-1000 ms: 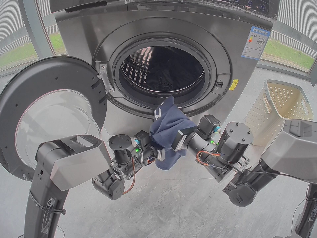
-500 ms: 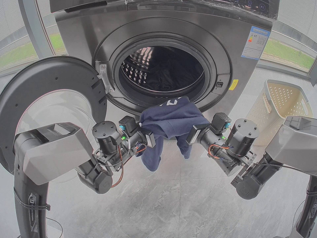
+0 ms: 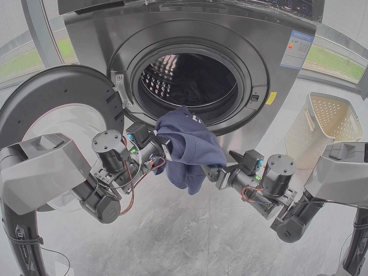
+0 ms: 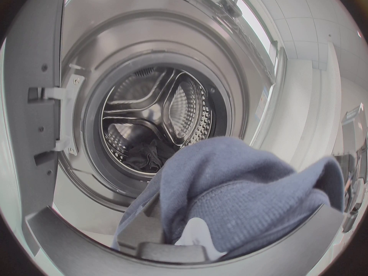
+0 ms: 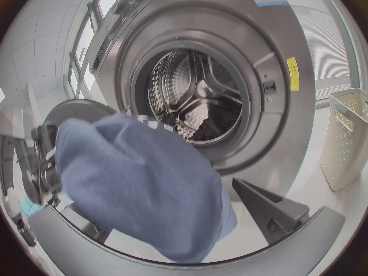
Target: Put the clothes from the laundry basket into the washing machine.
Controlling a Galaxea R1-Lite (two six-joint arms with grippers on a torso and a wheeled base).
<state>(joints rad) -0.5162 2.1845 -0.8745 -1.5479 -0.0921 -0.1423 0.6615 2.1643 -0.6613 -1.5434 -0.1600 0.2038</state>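
A navy sweatshirt [image 3: 189, 146] hangs just before the washing machine's [image 3: 268, 58] open drum, clamped in the left gripper [image 3: 174, 150]. The right gripper [image 3: 221, 163], jaws apart, sits against its hanging folds.

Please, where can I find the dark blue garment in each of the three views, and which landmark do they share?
Head view: the dark blue garment hangs from the left claw, at the lower rim of the drum opening.
Left wrist view: the garment lies close to the camera, in front of the drum opening.
Right wrist view: the garment overlaps the rim of the drum opening.
Shared landmark: the round drum opening.
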